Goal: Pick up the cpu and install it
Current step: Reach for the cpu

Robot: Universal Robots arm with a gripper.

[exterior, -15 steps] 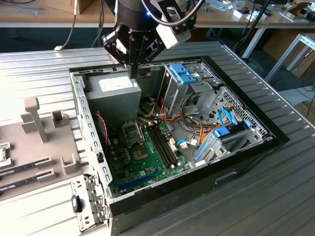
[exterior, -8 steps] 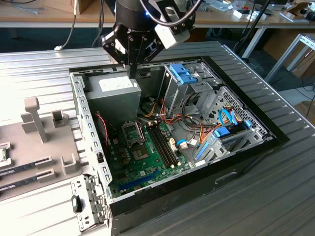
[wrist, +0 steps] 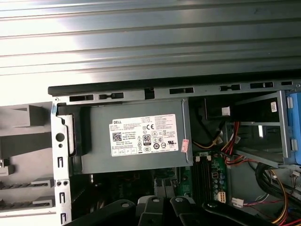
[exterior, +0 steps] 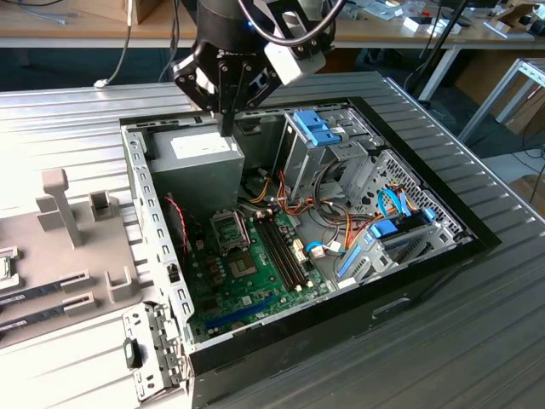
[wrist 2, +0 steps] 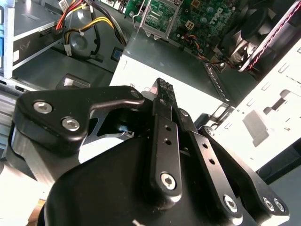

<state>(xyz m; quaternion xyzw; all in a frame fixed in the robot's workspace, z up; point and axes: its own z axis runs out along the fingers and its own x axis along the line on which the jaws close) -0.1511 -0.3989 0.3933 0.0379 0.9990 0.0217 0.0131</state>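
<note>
My gripper (exterior: 226, 126) hangs over the open computer case (exterior: 128, 170), just above the grey power supply (exterior: 192, 162). Its two black fingers (wrist 2: 162, 94) stand pressed together with nothing visible between them. The green motherboard (exterior: 247, 277) lies on the case floor, and its silver socket frame (exterior: 228, 228) sits below the power supply. The socket frame (wrist 2: 160, 14) looks open in the second wrist view. The cpu is partly in view. It is a small flat piece (exterior: 3, 266), cut off at the exterior view's left edge.
Grey holders (exterior: 64, 204) stand on the ribbed table at the exterior view's left. Drive cages with blue clips (exterior: 319, 128), coloured cables (exterior: 289, 200) and memory slots (exterior: 281, 247) crowd the case. The labelled power supply (wrist: 136, 136) lies against the case wall.
</note>
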